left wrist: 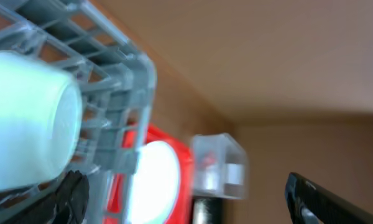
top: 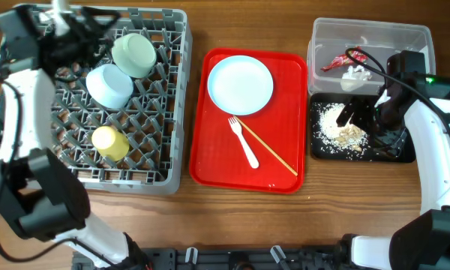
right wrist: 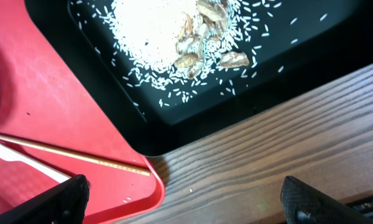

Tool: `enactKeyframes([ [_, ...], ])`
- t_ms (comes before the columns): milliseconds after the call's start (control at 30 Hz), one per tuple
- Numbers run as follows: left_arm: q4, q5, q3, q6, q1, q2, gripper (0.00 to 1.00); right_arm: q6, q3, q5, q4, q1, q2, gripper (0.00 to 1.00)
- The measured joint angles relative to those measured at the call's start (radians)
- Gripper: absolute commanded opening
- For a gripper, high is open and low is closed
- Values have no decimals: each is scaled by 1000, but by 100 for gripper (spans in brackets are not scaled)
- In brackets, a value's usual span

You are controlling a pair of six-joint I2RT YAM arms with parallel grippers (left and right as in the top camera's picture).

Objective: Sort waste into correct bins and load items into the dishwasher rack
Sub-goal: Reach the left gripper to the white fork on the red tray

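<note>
The grey dishwasher rack (top: 172,97) holds a pale green bowl (top: 135,54), a pale blue bowl (top: 109,85) and a yellow cup (top: 110,142). My left gripper (top: 81,37) hovers open and empty over the rack's back; its view shows a pale bowl (left wrist: 31,118) and the rack (left wrist: 121,87). The white plate (top: 240,84), fork (top: 244,141) and chopstick (top: 270,148) lie on the red tray (top: 210,165). The clear tub (top: 412,37) holds the red wrapper (top: 336,63) and tissue (top: 356,75). My right gripper (top: 358,114) is open and empty above the black tray (top: 401,154) with rice scraps (top: 341,131).
The right wrist view shows the scraps (right wrist: 168,31) in the black tray (right wrist: 311,43), the red tray's corner (right wrist: 50,118) with the chopstick (right wrist: 68,154), and bare wooden table (right wrist: 267,149) between the fingers (right wrist: 186,199). The left wrist view (left wrist: 186,199) is blurred.
</note>
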Motion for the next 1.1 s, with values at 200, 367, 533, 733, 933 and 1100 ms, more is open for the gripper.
enactKeyframes([
  [200,-216,-344,-1,93,-201,-126,100,-5,0,0,0,0,0,99],
  [367,-343,-561,-1,117,-392,-204,100,-6,1,0,1,0,0,100],
  [533,-417,-633,-1,120,-543,-200,98,-6,1,0,1,0,0,100],
  [733,-423,-676,-1,112,-705,-171,98,-6,1,0,1,0,0,100],
  [933,-434,-792,-1,-5,-844,-60,93,-6,2,0,1,0,0,100],
  [1100,-436,-869,-1,-82,-931,54,91,-6,2,0,1,0,0,100],
])
